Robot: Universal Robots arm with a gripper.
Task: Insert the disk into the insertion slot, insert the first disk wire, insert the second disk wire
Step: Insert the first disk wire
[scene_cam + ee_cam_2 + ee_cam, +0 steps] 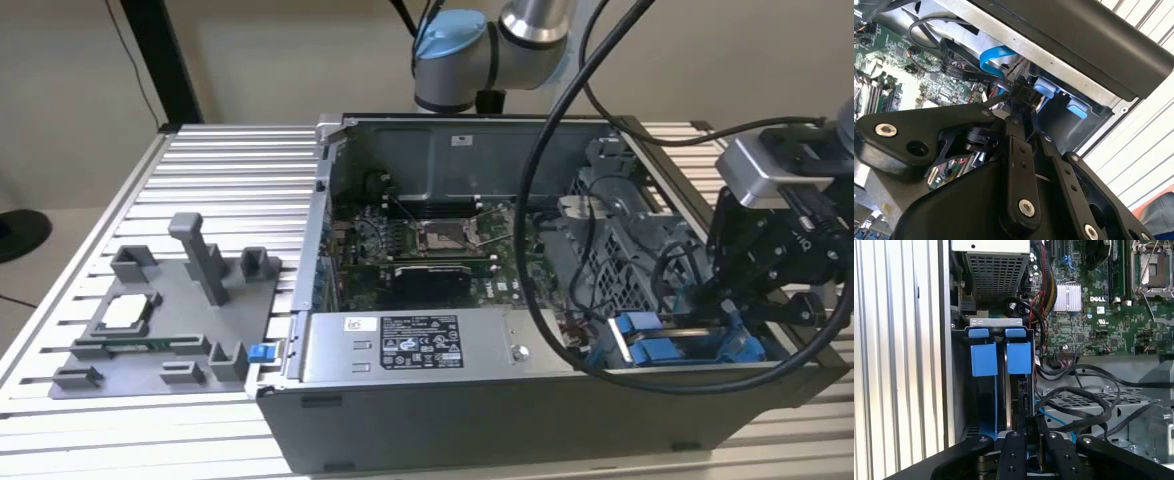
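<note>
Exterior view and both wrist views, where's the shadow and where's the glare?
Exterior view: the slatted table is evenly bright, the inside of the computer case shaded. First wrist view: the insertion slot goes dark below its blue tabs. Second wrist view: the gripper is a dark mass up front, and the table slats beyond it wash out pale.

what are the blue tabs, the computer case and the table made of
Blue tabs: likely plastic, with a matte, evenly coloured moulded look. Computer case: seemingly sheet metal, grey and dull, with thin folded edges. Table: probably aluminium, silvery ribbed slats with a soft sheen.
</note>
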